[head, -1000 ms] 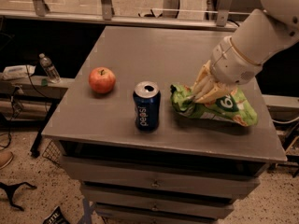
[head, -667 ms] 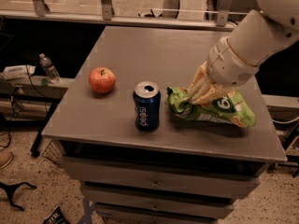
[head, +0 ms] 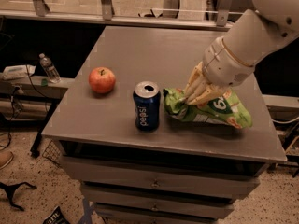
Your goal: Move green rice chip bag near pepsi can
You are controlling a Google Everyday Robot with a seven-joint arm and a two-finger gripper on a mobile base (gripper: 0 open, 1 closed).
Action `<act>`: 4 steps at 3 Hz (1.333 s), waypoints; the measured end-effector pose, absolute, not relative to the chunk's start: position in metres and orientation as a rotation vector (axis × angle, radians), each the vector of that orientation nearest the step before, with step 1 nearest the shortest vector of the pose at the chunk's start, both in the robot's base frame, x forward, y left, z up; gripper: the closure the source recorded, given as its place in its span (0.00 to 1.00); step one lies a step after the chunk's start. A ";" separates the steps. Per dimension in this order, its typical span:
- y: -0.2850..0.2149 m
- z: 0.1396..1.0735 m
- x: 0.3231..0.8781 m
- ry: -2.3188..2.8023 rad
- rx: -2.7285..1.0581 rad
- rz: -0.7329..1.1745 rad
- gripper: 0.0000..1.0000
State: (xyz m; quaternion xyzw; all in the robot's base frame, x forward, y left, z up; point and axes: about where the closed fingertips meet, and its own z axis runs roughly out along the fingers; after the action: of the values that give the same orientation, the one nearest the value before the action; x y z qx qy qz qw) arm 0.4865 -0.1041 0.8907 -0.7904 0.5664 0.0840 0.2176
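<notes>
The green rice chip bag (head: 210,112) lies on the grey table top (head: 154,55), right of the pepsi can (head: 146,106). Its left end sits a small gap from the can. The can stands upright near the table's front edge, dark blue with white lettering and a silver top. My gripper (head: 198,93) comes down from the upper right on a white arm. Its tan fingers (head: 192,84) are opening at the upper middle of the bag.
A red apple (head: 102,80) sits on the table left of the can. The table has drawers below its front edge. A water bottle (head: 48,68) stands on a low shelf to the left. Metal frame legs rise behind the table.
My gripper has dragged the green bag leftward across the table, closing the gap to the can. The can and apple have not moved.
</notes>
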 end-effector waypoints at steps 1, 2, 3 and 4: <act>-0.103 0.891 0.486 1.566 -2.190 0.231 0.59; -0.102 0.892 0.486 1.564 -2.192 0.229 0.35; -0.101 0.892 0.485 1.561 -2.194 0.227 0.12; -0.099 0.893 0.485 1.559 -2.195 0.225 0.00</act>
State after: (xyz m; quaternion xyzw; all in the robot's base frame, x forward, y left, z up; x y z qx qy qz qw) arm 0.4849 -0.0995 0.8925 -0.7929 0.5631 0.0812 0.2183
